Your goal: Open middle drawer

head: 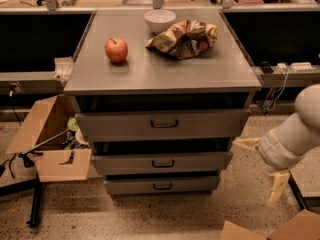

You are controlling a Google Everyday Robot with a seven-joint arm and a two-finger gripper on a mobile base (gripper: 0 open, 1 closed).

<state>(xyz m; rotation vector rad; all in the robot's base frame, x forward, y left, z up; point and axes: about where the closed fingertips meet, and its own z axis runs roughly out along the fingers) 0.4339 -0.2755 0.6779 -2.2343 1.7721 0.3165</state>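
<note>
The grey cabinet (160,74) has three drawer fronts. The middle drawer (200,162) is the mid-sized front, with a small dark loop handle (163,163) at its centre, and it sits pushed in. My gripper (255,171) is to the right of the cabinet, at about the height of the middle drawer. It is open and empty, with one pale finger (245,144) pointing left toward the drawer's right end and the other finger (277,185) hanging down. It touches nothing.
The taller top drawer (210,124) and the smallest bottom drawer (195,184) are shut. An apple (116,50), a white bowl (160,20) and a chip bag (184,38) lie on top. An open cardboard box (50,149) stands to the left, another box (280,230) at bottom right.
</note>
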